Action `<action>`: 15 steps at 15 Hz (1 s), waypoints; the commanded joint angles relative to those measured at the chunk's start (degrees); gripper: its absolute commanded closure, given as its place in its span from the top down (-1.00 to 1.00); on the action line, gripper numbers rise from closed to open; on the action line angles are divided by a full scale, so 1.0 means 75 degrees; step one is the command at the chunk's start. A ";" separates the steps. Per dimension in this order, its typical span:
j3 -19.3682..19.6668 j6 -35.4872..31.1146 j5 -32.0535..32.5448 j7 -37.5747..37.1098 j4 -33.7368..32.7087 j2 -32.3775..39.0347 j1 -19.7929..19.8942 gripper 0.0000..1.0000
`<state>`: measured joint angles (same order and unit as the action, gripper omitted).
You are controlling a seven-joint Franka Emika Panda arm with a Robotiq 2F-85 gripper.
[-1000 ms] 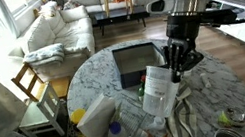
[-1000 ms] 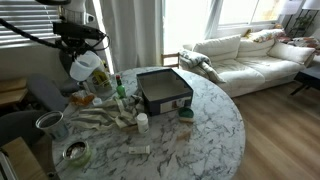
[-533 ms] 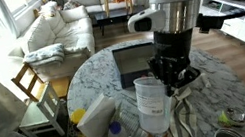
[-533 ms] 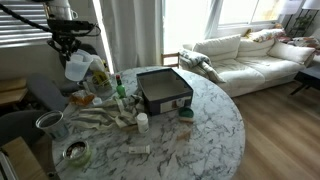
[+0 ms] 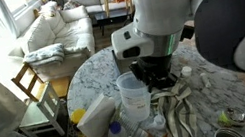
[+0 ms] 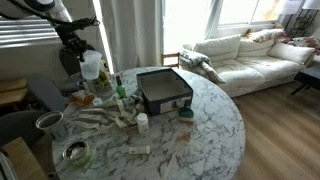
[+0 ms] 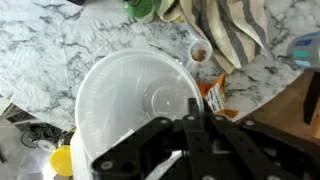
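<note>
I have the gripper [image 7: 192,128] clenched on the rim of the clear plastic cup [image 5: 133,95], held in the air over the marble table [image 6: 205,125], near the black tray [image 6: 163,90]

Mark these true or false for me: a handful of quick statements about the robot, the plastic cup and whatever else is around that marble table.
1. The hand is shut on the clear plastic cup. True.
2. The cup stands on the marble table. False: it is held up in the air above the tabletop.
3. A black tray sits on the table. True.
4. The sofa is black. False: it is white.
5. The cup is full of dark liquid. False: in the wrist view it looks empty.
</note>
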<state>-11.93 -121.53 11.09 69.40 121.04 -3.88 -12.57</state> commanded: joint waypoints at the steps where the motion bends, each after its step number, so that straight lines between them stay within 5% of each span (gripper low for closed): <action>1: -0.0042 -0.1425 0.1175 0.0004 0.0566 0.0011 0.0001 -0.98; 5: -0.0013 -0.2322 0.1983 -0.0226 0.0853 0.0165 0.0048 -0.98; 15: -0.0006 -0.2340 0.2061 -0.0252 0.1111 0.0297 0.0042 -0.98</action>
<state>-11.86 -137.66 25.48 68.67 127.77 -1.66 -12.26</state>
